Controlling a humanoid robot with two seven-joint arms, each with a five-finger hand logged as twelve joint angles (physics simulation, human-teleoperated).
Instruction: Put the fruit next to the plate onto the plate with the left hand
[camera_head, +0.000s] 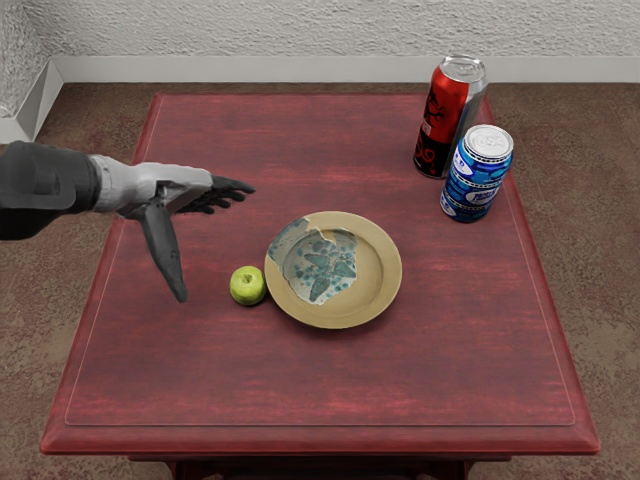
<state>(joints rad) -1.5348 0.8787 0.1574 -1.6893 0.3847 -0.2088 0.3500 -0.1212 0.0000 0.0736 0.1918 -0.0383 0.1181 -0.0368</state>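
Fruit (247, 285): small, round and green, not yet grasped; the left hand's target.
Left hand (185, 192): empty, fingers spread, one digit angled downward; poised over the left side of the worktop (300, 380), apart from the fruit, up and to its left.
Fruit position: on the worktop, touching the left rim of the plate (388, 268).
Plate: tan rim, blue-green pattern, nothing on it.
Cans: red can (450, 110) and blue can (477, 172), upright, side by side at the far right, well apart from the plate.
Risk: a round fruit will likely roll if a fingertip nudges it; a low approach could also shove the plate.
Count: one hand in view, one fruit, one plate, two cans.
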